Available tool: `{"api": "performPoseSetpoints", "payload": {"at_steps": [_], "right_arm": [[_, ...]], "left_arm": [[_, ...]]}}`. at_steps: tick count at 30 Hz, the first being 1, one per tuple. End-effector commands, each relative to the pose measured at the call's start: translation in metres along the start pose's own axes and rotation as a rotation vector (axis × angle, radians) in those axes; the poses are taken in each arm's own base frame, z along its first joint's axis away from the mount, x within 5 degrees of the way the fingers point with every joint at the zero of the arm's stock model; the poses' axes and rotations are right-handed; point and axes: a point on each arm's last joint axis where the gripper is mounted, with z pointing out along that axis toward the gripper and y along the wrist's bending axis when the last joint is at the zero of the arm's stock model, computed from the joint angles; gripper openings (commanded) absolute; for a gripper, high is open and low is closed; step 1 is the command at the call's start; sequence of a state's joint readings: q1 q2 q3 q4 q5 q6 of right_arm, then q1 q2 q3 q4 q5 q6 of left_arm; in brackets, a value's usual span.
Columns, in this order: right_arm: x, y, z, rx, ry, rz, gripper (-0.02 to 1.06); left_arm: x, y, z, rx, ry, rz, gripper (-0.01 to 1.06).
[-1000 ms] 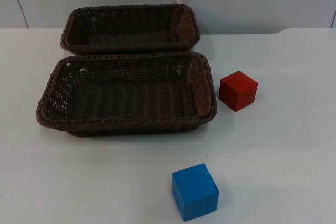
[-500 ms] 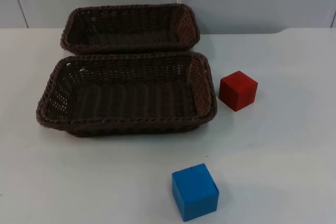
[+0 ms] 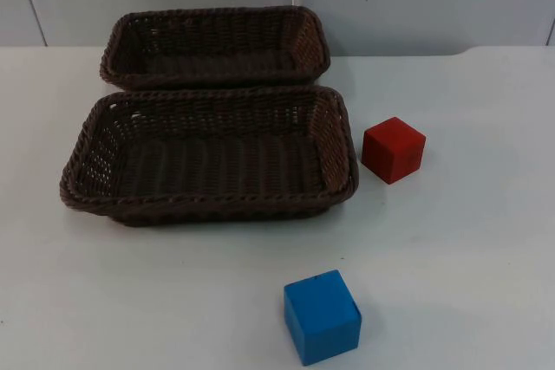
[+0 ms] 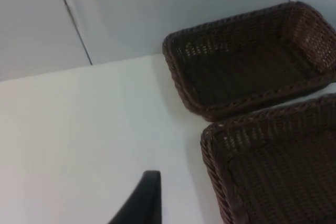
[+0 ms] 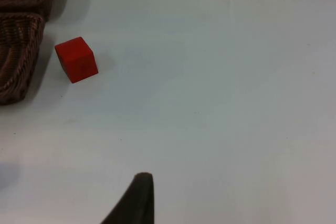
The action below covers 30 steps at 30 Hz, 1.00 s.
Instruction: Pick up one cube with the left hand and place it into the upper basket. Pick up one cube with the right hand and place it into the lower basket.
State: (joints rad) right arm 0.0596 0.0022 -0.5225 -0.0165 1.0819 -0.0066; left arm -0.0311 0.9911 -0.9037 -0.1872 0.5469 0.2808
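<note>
Blue cube (image 3: 322, 315) lies nearest, red cube (image 3: 393, 150) just beside the lower basket (image 3: 208, 210); upper basket (image 3: 217, 16) behind. Both baskets hold nothing. Grippers' finger state cannot be told. Approach each cube squarely, centred, from above.

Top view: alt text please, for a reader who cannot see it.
Two empty brown wicker baskets sit on a white table, the upper basket touching the lower basket in front of it. A red cube stands just right of the lower basket, and a blue cube stands nearer the front edge.
</note>
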Motion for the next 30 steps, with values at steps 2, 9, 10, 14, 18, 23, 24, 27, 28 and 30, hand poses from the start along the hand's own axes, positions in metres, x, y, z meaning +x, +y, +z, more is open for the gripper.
{"api": "performPoseSetpoints", "payload": {"at_steps": [2,9,10,14,18,23,24,27,28,30], "right_arm": [[0.001,0.000,0.001,0.006,0.002,-0.004,1.05],[0.001,0.000,0.001,0.006,0.002,-0.004,1.05],[0.001,0.000,0.001,0.006,0.002,-0.004,1.05],[0.001,0.000,0.001,0.006,0.002,-0.004,1.05],[0.001,0.000,0.001,0.006,0.002,-0.004,1.05],[0.001,0.000,0.001,0.006,0.002,-0.004,1.05],[0.001,0.000,0.001,0.006,0.002,-0.004,1.05],[0.001,0.000,0.001,0.006,0.002,-0.004,1.05],[0.001,0.000,0.001,0.006,0.002,-0.004,1.05],[0.001,0.000,0.001,0.006,0.002,-0.004,1.05]], "left_arm": [[-0.009,-0.005,0.005,0.026,-0.026,0.024,1.03],[-0.022,-0.024,0.018,0.105,-0.023,0.069,1.03],[-0.023,-0.027,0.022,0.117,-0.019,0.080,1.03],[-0.027,-0.039,0.029,0.160,-0.008,0.104,1.03],[-0.031,-0.055,0.039,0.210,0.005,0.138,1.03],[-0.034,-0.071,0.054,0.255,0.031,0.168,1.03],[-0.034,-0.076,0.059,0.268,0.040,0.176,1.03],[-0.035,-0.090,0.072,0.303,0.065,0.199,1.03],[-0.035,-0.096,0.076,0.317,0.073,0.208,1.03],[-0.036,-0.102,0.081,0.329,0.080,0.217,1.03]]}}
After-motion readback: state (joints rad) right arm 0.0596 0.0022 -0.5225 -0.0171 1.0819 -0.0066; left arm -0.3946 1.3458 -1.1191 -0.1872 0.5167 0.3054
